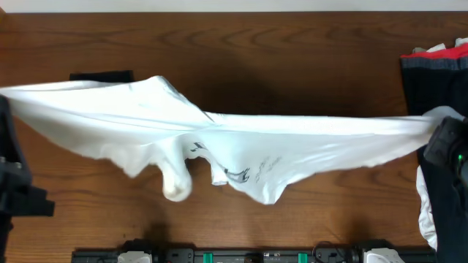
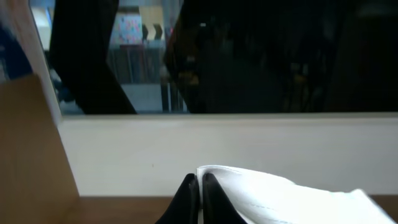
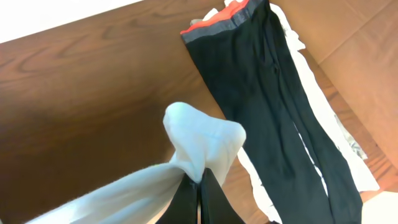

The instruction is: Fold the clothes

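A white T-shirt [image 1: 241, 142] hangs stretched across the table between both arms, its middle sagging with dark lettering showing. My left gripper [image 2: 201, 182] is shut on its left edge; the white hem [image 2: 280, 193] folds over the right finger. At the far right my right gripper [image 3: 200, 186] is shut on the other end, where the bunched white cloth [image 3: 202, 140] puffs out above the fingertips. In the overhead view the left arm [image 1: 14, 183] and right arm [image 1: 446, 153] stand at the table's two sides.
A pile of dark clothes with a red and grey band [image 3: 261, 93] lies at the right end of the wooden table [image 1: 292, 58], with white garments [image 3: 348, 149] beneath it. A black item [image 1: 102, 76] shows behind the shirt at the back left.
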You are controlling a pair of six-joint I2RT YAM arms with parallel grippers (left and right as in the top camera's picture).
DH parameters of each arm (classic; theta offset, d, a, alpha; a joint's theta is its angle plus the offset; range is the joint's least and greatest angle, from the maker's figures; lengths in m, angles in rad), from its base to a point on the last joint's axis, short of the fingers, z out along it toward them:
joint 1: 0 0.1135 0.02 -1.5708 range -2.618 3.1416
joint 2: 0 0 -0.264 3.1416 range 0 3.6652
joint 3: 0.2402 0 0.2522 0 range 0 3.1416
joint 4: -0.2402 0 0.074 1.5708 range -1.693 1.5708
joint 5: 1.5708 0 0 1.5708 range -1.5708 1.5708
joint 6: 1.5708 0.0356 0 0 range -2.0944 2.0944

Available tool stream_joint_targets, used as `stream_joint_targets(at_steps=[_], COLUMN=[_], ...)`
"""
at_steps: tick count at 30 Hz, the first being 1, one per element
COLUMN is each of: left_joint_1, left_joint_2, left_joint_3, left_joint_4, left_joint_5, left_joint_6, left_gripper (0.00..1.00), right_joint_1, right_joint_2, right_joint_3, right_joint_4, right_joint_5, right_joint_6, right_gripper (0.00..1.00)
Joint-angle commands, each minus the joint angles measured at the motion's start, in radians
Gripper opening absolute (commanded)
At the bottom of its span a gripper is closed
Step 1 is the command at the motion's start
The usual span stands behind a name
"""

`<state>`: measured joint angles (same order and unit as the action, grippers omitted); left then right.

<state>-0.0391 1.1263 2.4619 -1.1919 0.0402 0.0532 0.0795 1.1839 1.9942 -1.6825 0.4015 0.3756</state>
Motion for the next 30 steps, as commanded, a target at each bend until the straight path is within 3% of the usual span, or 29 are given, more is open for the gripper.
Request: stream_joint_targets(at_steps=[1,13,23,30], left_joint_1=[0.006,0.006,0.006,-0.004], left_joint_2=[0.046,0.245,0.243,0.143], left_joint_3=[0.024,0.023,0.023,0.023], left_joint_4=[0.014,-0.042,-0.023,-0.040], left_joint_5=[-0.106,-0.158,-0.153,-0.154], left_joint_6=[0.018,0.018,0.043,0.044], left_gripper=[0.06,0.06,0.06,0.06], right_joint_1=[-0.011,-0.011,-0.011,-0.011], right_joint_2=[0.008,0.155,0.170,0.120], right_joint_3=[0.008,0.008,0.008,0.009], right_joint_4=[-0.010,0.014,0.286,0.299], right_joint_5=[0.047,0.043,-0.018,-0.035], right_joint_6=[0.013,0.013,-0.024,-0.066], right_gripper=[0.01,0.01,0.01,0.01])
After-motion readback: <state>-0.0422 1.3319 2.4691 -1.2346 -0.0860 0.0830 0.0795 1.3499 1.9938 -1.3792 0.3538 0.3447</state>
